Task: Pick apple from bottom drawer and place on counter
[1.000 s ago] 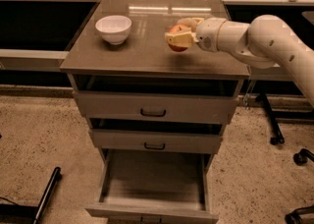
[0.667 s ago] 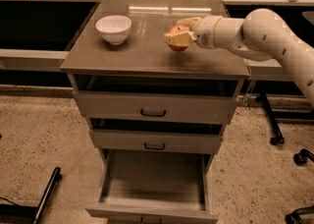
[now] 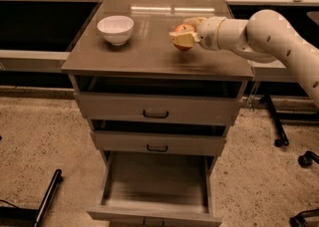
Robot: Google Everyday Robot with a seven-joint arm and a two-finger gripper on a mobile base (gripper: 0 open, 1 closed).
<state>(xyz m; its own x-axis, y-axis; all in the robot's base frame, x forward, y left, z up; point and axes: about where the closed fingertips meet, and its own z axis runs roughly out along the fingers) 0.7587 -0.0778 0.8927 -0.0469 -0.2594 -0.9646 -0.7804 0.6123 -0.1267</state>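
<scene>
My gripper (image 3: pixel 183 34) reaches in from the right over the counter (image 3: pixel 149 54) and is opening around the red-orange apple (image 3: pixel 182 44). The apple sits between the cream fingers (image 3: pixel 181 36), right of the counter's middle, at or just above the surface; I cannot tell if it touches. The bottom drawer (image 3: pixel 154 211) stands pulled out at the foot of the cabinet, and its grey floor is bare.
A white bowl (image 3: pixel 115 28) stands on the counter's left part. The two upper drawers (image 3: pixel 155 110) with dark handles are slightly ajar. Office chair bases (image 3: pixel 304 161) stand on the floor to the right. A dark leg (image 3: pixel 47 198) lies at lower left.
The gripper with the apple has shifted very slightly; the arm has hardly moved. The apple is being let go.
</scene>
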